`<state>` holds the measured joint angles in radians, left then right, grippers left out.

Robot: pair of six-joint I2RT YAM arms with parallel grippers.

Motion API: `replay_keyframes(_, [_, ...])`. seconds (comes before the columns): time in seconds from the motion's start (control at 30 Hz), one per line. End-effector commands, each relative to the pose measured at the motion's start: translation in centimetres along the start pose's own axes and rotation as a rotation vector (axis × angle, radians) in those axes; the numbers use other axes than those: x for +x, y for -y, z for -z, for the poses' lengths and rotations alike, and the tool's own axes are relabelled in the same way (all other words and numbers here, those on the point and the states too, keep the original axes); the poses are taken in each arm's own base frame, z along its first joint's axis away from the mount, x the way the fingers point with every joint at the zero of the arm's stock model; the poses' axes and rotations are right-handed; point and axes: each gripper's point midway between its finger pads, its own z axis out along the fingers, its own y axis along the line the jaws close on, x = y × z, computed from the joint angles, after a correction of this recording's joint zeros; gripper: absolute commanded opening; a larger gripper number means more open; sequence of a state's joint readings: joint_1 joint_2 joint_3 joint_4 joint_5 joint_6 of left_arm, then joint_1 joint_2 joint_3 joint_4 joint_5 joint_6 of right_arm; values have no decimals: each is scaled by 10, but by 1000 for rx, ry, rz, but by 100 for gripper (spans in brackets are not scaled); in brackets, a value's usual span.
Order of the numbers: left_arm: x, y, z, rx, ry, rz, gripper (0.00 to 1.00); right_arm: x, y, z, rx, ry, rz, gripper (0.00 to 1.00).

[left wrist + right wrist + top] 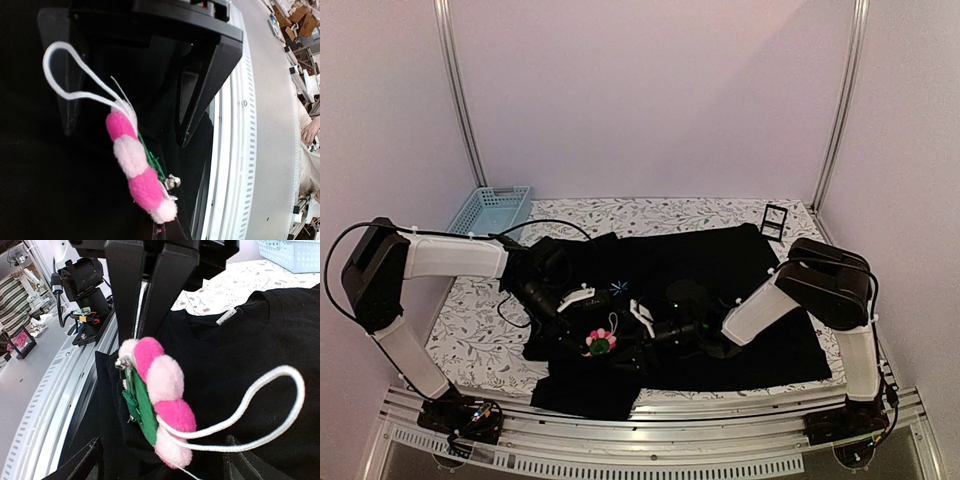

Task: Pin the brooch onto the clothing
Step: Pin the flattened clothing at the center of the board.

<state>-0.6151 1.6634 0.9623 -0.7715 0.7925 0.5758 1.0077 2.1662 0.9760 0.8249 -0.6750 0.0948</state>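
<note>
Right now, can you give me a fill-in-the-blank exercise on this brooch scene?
The brooch has a ____ backing. Its cord loop is ____. The right tool stands ____, gripping nothing. The basket stands on the ____ arm's side.
Missing words: green; white; open; left.

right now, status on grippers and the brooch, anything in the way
Left gripper shut on brooch edge, over black shirt. Right gripper open, straddling it. White loop sticks out beside it.
</note>
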Motion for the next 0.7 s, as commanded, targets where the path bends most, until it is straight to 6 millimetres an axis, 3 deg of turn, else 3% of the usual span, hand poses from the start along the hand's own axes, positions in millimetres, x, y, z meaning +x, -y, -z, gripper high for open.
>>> replay_keyframes(0.0, [-8,0,-3,7,9,-37,0,5,1,-6,-29,-16,8,75])
replay_keyframes(0.17, [-7,1,-4,10,11,-34,0,-2,2,-9,-42,14,9,44])
replay_keyframes(0.4, [-9,-1,-5,8,17,-34,0,-4,0,-12,-64,11,-5,27])
replay_keyframes(0.6, [-7,-1,-5,0,14,-41,0,-11,-9,-10,-110,17,-17,0])
replay_keyframes(0.67, [-7,-2,-4,-8,13,-52,0,-16,-11,-9,-117,21,-30,0])
